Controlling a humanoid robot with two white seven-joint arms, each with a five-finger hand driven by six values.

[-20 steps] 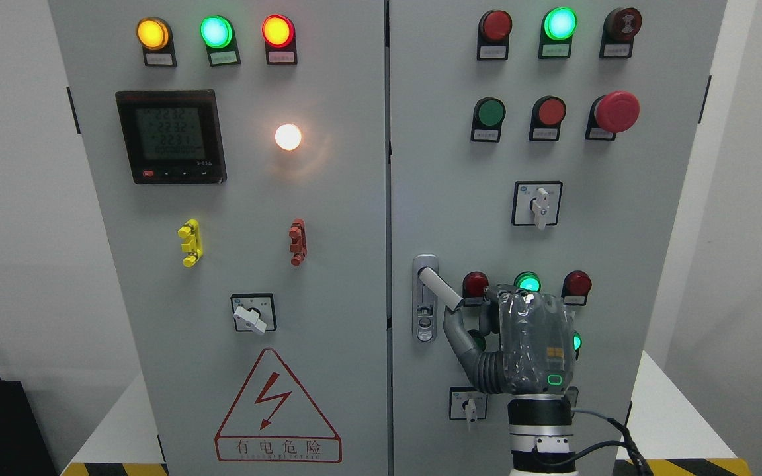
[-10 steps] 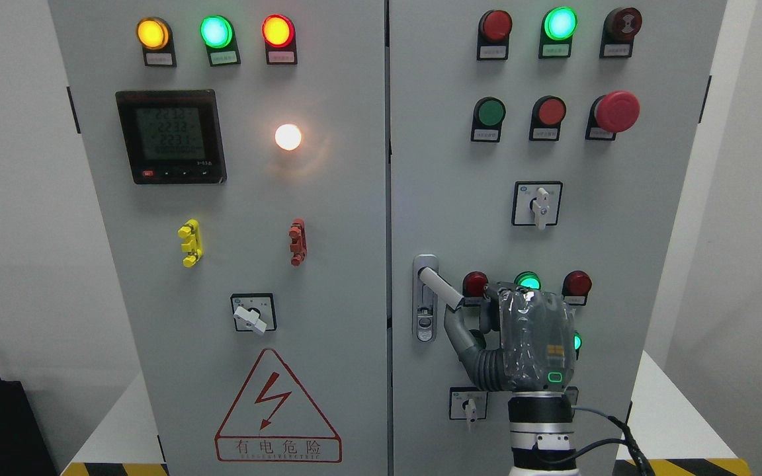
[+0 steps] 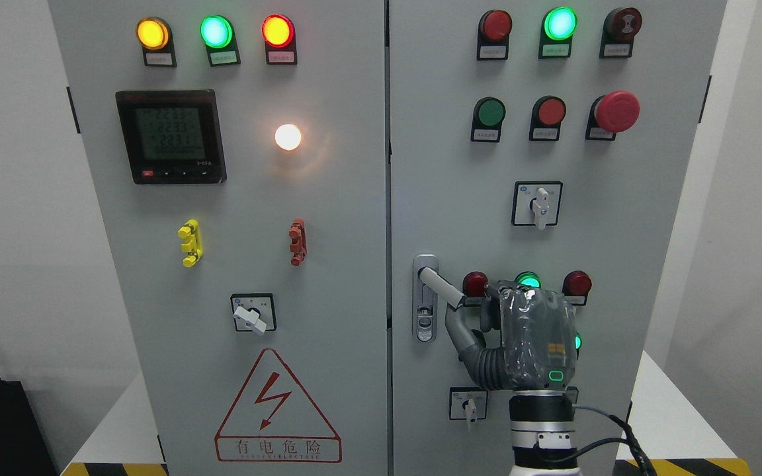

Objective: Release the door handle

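Here one right hand (image 3: 516,330), fingers curled, sits at the end of the single door handle (image 3: 441,287) on the cabinet (image 3: 421,165).

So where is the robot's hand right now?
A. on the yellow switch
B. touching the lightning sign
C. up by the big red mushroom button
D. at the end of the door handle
D: the right hand is at the free end of the door handle on the right-hand door, low on the cabinet.
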